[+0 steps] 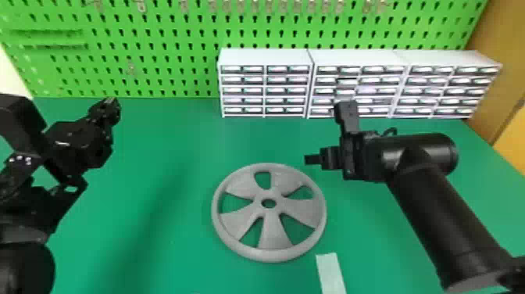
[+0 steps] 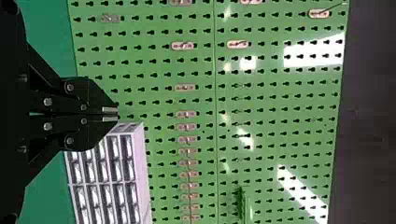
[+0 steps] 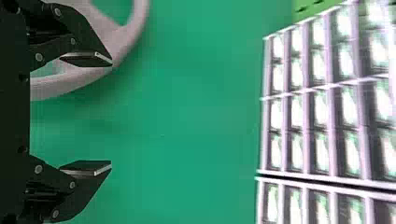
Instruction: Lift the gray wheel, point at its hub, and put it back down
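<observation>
The gray wheel (image 1: 273, 234) lies flat on the green table in the head view, its hub hole facing up. My left gripper (image 1: 111, 102) is raised at the left, well away from the wheel; in the left wrist view the left gripper (image 2: 111, 114) has its fingers together with nothing between them. Above and behind the wheel's right rim is my right gripper (image 1: 312, 159). Seen from the right wrist, the right gripper (image 3: 109, 114) has its fingers spread wide, and part of the wheel (image 3: 131, 35) lies beyond one finger.
White drawer cabinets (image 1: 265, 56) line the table's back right, in front of a green pegboard (image 1: 156, 58). A pale strip (image 1: 330, 273) lies on the green table (image 1: 164, 250) near the front, just right of the wheel.
</observation>
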{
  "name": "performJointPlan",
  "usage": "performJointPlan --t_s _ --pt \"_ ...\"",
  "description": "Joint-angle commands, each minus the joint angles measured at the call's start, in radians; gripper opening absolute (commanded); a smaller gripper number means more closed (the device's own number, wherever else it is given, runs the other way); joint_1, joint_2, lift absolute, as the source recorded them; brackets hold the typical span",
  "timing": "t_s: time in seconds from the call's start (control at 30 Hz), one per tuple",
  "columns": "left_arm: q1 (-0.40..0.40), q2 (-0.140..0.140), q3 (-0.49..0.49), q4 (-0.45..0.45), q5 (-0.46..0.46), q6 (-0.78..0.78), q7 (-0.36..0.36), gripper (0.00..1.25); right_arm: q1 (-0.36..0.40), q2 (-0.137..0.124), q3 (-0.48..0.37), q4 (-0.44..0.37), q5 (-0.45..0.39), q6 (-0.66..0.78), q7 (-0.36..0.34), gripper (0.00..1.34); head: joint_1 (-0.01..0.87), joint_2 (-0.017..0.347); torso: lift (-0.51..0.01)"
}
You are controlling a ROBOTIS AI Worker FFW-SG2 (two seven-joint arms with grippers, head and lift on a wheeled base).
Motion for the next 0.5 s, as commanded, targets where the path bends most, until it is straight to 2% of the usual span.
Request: performJointPlan --t_s 0.0,0.27,0.47 --pt "-0.003 0.001 -0.002 0.004 0.000 -0.001 0.000 0.04 0.011 0.000 -0.017 -0.018 -0.024 -0.114 0.000 0.86 0.692 0.048 -0.088" --pt "-0.014 0.001 -0.007 0.020 0.000 -0.001 -0.001 0.04 0.071 0.005 -0.043 -0.113 0.003 -0.281 -0.009 0.86 0.692 0.048 -0.088" --pt "-0.023 0.000 -0.012 0.030 -0.015 -0.001 0.000 0.04 0.142 0.008 -0.055 -0.255 0.022 -0.361 -0.132 0.86 0.692 0.048 -0.088"
